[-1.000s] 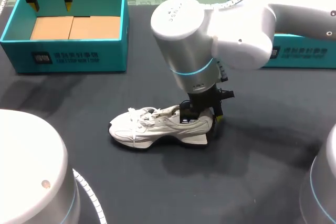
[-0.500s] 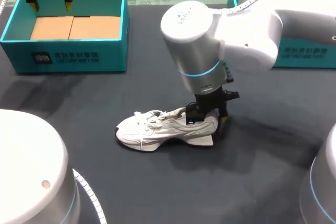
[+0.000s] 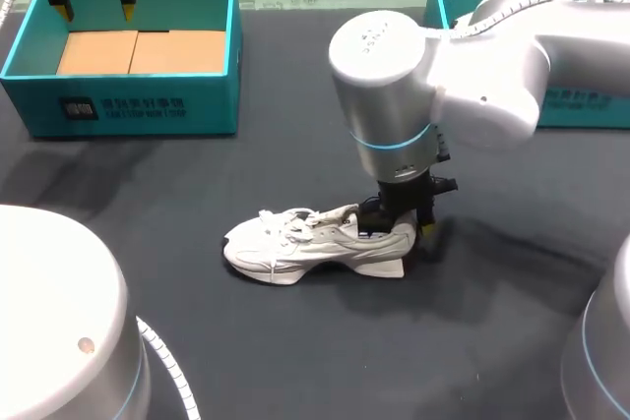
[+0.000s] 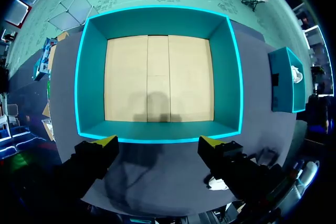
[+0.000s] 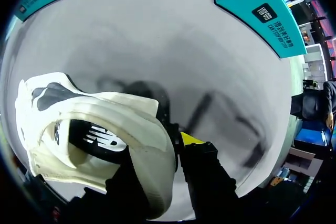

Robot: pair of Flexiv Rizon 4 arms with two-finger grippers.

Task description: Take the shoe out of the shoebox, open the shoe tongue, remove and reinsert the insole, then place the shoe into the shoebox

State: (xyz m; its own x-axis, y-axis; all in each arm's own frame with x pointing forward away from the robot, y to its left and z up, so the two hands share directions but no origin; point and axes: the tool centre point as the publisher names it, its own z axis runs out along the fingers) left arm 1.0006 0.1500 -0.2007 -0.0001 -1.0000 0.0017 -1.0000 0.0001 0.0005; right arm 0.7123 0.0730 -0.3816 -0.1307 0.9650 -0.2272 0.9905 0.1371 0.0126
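The shoe (image 5: 100, 108) hides one finger of the right claw (image 5: 168, 153), and the right arm (image 3: 472, 76) half-covers a teal box (image 3: 581, 105).

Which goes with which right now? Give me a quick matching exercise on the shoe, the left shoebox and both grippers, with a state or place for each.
Things:
1. shoe
2. left shoebox
3. left gripper
4. right gripper

States or places:
A. fingers open, holding nothing, over the shoebox's near edge
B. white, outside the shoebox, at the middle of the table
C. fingers shut on the heel
D. empty, only a bare cardboard floor

Pairs: 1-B, 2-D, 3-A, 4-C.
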